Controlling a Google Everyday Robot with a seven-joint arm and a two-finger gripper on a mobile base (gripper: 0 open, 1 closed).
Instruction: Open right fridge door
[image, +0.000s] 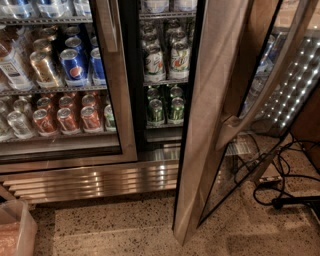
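Note:
The right fridge door (212, 115) stands swung out towards me, its wide brushed-steel frame edge-on in the middle right of the camera view. Its long bowed steel handle (265, 85) runs down the outer side, and the glass pane (260, 75) reflects a strip of small lights. Behind the opened door, shelves with green cans and 7UP cans (165, 65) are exposed. The gripper is not in view.
The left door (112, 75) stays closed over blue Pepsi and orange cans. A steel vent grille (95, 180) runs along the fridge base. Black cables and a plug (280, 195) lie on the speckled floor at right. A pale bin (15, 232) sits at the bottom left.

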